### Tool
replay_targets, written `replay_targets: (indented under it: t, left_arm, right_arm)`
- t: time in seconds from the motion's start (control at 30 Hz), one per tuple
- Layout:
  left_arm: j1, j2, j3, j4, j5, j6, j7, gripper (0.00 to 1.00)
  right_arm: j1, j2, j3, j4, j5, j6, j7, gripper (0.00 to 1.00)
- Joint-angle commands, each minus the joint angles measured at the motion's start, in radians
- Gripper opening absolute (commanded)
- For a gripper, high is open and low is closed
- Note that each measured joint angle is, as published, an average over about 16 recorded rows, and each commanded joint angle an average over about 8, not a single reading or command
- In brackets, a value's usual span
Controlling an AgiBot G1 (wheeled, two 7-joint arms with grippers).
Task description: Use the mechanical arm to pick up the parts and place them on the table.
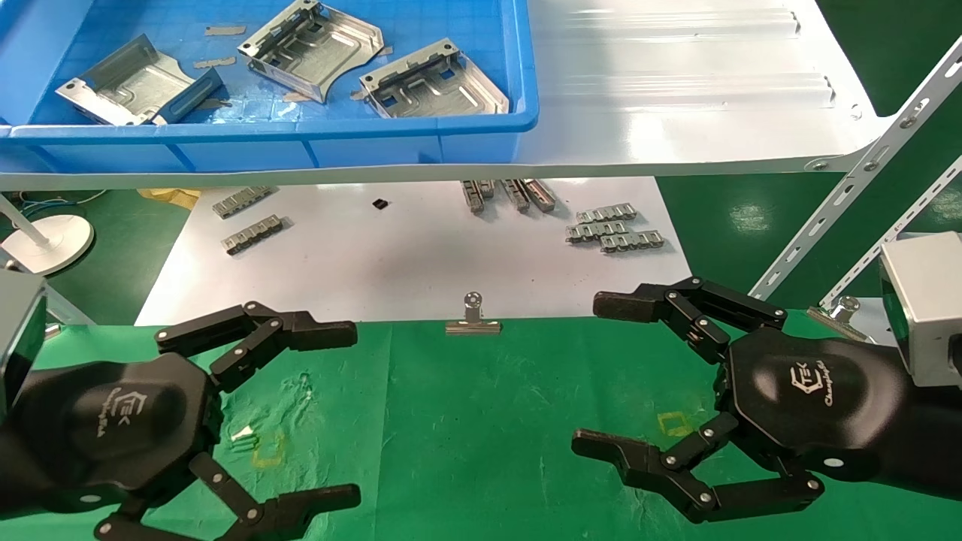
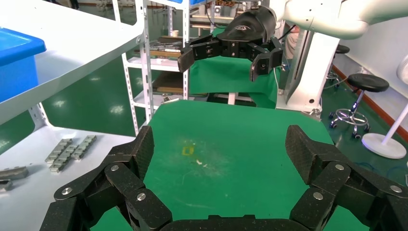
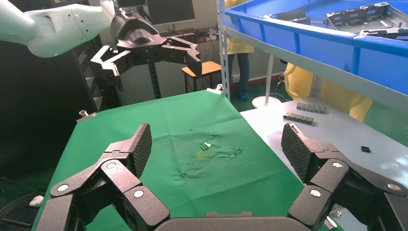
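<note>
Nearest, over the green counter (image 1: 466, 421), the left gripper (image 1: 353, 409) and right gripper (image 1: 594, 372) hover level, palms turned inward, jaws spread wide and empty. Farther off, three parts (image 1: 312, 49) lie in the blue bin (image 1: 481, 131) on the shelf. They look stiff, light, slick and sharp-edged; a pinch across a folded rim seems safest.

You are in a factory workshop. Metal shelving (image 2: 144, 62), a blue parts bin (image 1: 301, 143) and stools (image 2: 358, 103) surround you.
</note>
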Motion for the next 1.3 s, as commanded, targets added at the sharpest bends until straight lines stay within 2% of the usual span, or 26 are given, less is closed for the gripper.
replay_targets:
  t: [0.03,0.23,0.5,1.3]
  left_arm:
    - [0.000,0.000,0.000,0.000,0.000,0.000,0.000,1.00]
    - [0.000,0.000,0.000,0.000,0.000,0.000,0.000,1.00]
    - [0.000,0.000,0.000,0.000,0.000,0.000,0.000,1.00]
    - [0.000,0.000,0.000,0.000,0.000,0.000,0.000,1.00]
  right_arm:
    - [0.000,0.000,0.000,0.000,0.000,0.000,0.000,1.00]
    - [0.000,0.000,0.000,0.000,0.000,0.000,0.000,1.00]
    - [0.000,0.000,0.000,0.000,0.000,0.000,0.000,0.00]
    - [0.000,0.000,0.000,0.000,0.000,0.000,0.000,0.00]
